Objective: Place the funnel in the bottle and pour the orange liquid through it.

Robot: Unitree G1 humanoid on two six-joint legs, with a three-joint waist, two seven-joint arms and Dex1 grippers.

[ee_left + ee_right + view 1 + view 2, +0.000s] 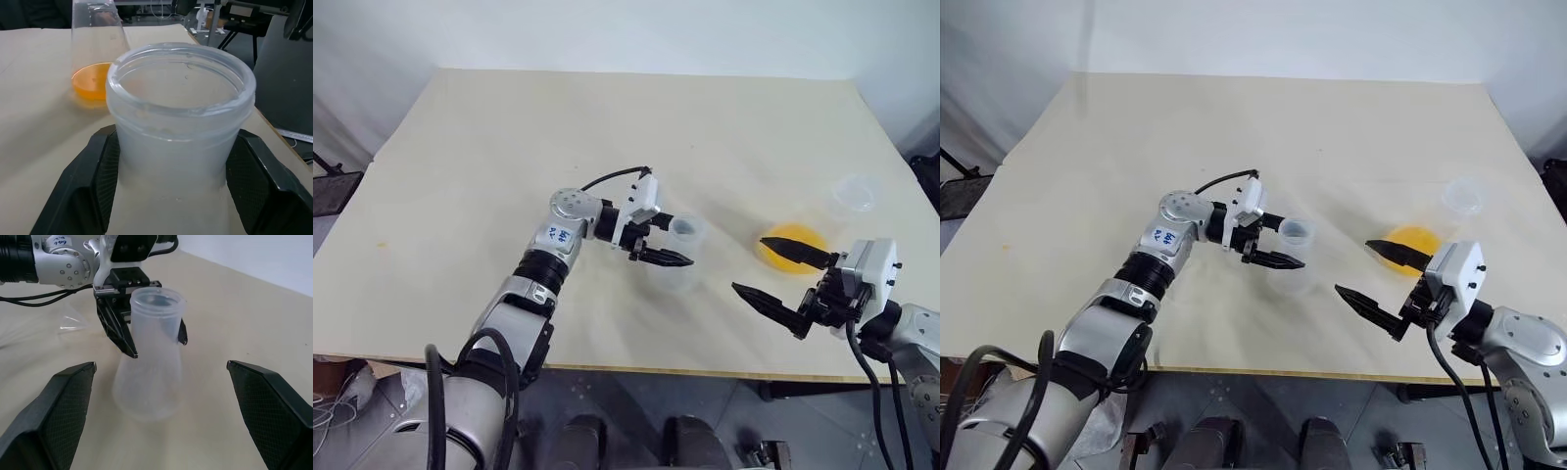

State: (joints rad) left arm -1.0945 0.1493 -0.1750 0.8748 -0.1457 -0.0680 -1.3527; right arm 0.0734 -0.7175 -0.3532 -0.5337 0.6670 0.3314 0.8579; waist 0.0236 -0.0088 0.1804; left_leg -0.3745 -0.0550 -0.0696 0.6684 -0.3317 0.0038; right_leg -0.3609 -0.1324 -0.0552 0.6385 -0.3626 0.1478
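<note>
Bottle upright mid-table, neck between left gripper fingers, apparently clamped. Right gripper wide open, empty, beside orange liquid flask. Funnel lies behind bottle. Advice: keep bottle steady, upright; fetch funnel, seat stem centrally in mouth.

The bottle looks like frosted, slightly milky plastic with a smooth thick rim. The second flask is clearer, glossy plastic. The table has a matt, pale, wood-like surface. The gripper fingers are black with a fine textured pattern.
</note>
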